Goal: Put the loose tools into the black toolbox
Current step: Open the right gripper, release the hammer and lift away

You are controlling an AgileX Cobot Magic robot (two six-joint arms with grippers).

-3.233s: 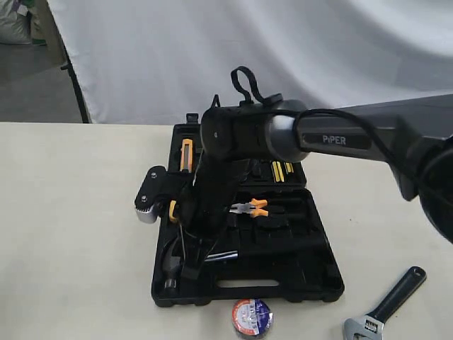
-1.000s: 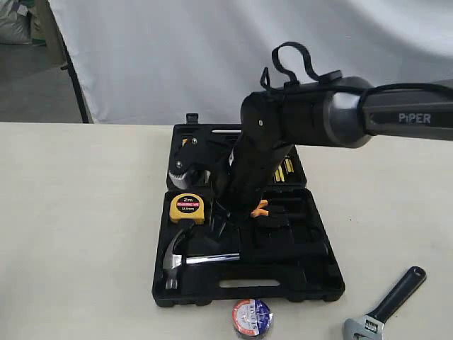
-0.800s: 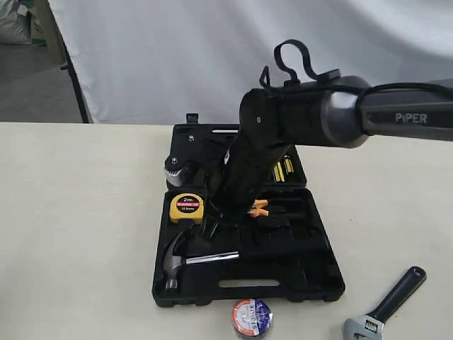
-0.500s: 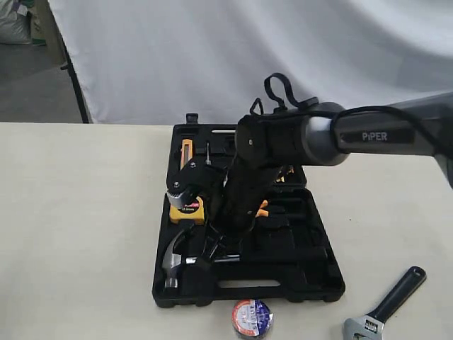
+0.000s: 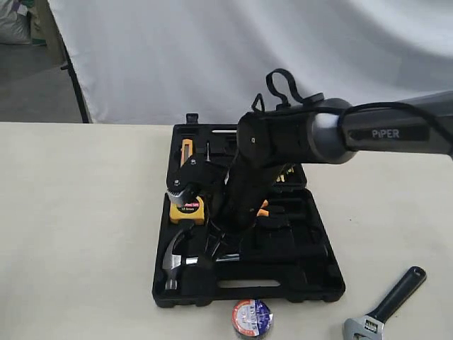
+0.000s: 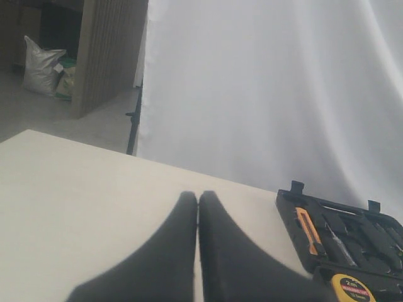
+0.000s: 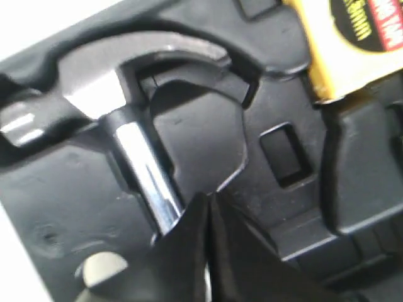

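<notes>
- The right wrist view gives us what the exterior view hides: the right hand [image 7: 206, 202] is closed tip to tip and empty, just beside the steel shaft of the hammer [image 7: 101, 82].
- In the left wrist view the left hand [image 6: 198, 204] is closed too, nothing in it, above the worktop [image 6: 75, 189].
- We count one hammer, lying in the toolbox [image 5: 283, 289], then one tape roll [image 5: 252, 316] and one wrench [image 5: 386, 304] — both out on the worktop.
- The roll sits just off the box's near edge and the wrench lies well apart — open worktop right of the box.
</notes>
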